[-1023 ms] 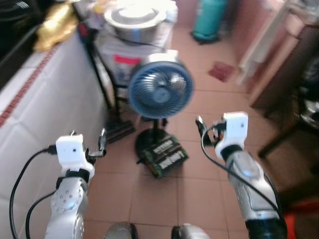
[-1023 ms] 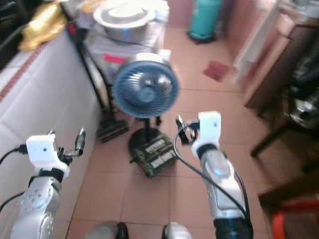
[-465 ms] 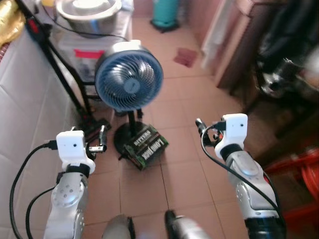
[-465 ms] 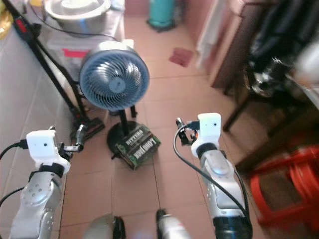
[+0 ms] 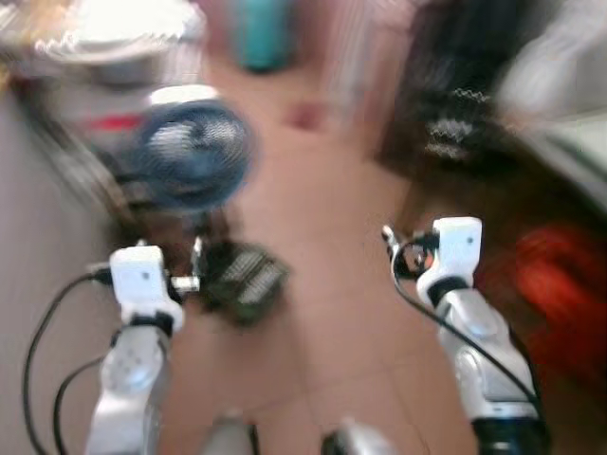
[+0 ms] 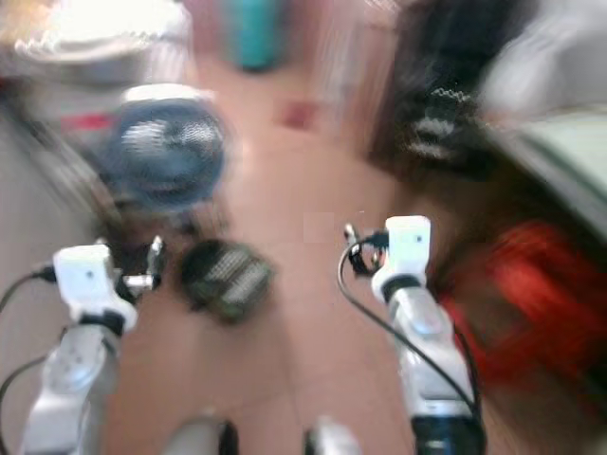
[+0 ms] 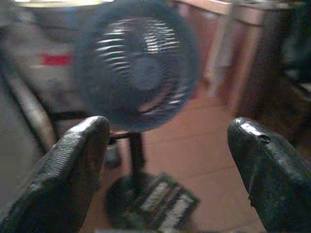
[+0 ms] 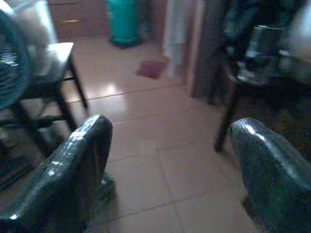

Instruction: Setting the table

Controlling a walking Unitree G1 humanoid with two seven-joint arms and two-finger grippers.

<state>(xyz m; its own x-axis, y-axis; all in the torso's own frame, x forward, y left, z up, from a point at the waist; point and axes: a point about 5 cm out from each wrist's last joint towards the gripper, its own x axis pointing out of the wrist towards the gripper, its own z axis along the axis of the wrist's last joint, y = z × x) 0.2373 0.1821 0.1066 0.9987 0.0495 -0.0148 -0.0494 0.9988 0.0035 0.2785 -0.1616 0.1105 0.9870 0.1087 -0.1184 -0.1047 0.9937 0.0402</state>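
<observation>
- No tableware or dining table can be made out; the head views are blurred.
- Left gripper (image 7: pixel 165 170) and right gripper (image 8: pixel 167 170) are held forward at waist height, fingers spread wide, holding nothing.
- Judged step: walking and turning to find the table; next, steady and locate the dishes.
- Since the earlier frame, the round blue pedestal fan (image 5: pixel 194 156) sits further left and the red plastic stool (image 5: pixel 560 294) looms larger, so the camera has turned right.

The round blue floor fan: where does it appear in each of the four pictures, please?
Left eye view: the round blue floor fan is upper left, blurred, beyond the left gripper.
Right eye view: upper left.
Left wrist view: centre top, between the two black fingers.
Right wrist view: a fan grille sits at the edge, likely the same fan.
Shared landmark: the teal cylinder on the floor behind.
</observation>
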